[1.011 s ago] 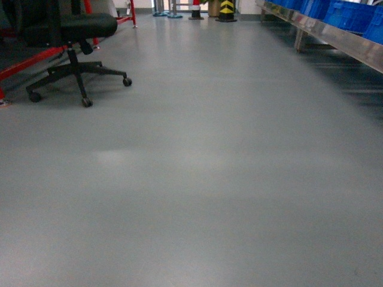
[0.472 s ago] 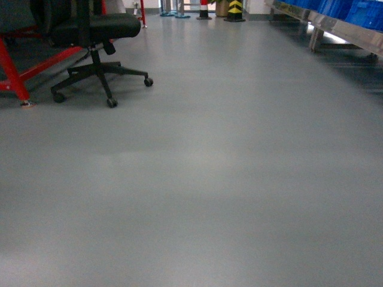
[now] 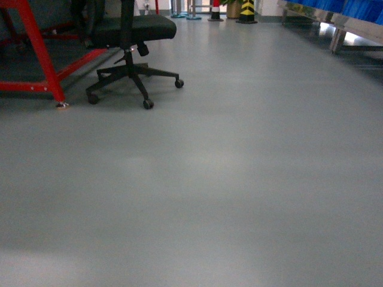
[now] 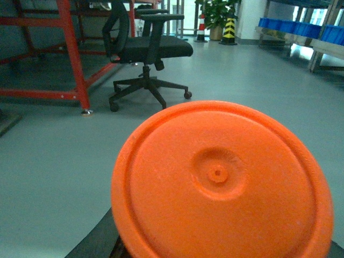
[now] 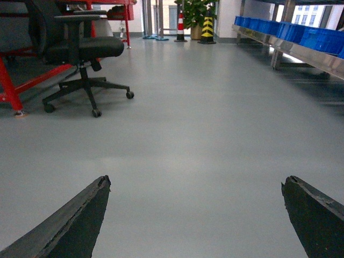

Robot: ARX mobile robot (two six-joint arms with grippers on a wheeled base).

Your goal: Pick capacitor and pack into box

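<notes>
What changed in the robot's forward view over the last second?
The view swung left: the black office chair slid rightward across the picture, the red frame leg came into sight, and the blue bins slipped toward the right edge. The grey floor ahead stayed bare; nothing was picked up.

Black office chair [image 3: 131, 48] on grey floor [image 3: 227, 179], red metal frame [image 3: 36, 54] just beside it, striped bollard [image 3: 247, 11] and blue bins [image 5: 301, 33] well beyond the chair.
</notes>
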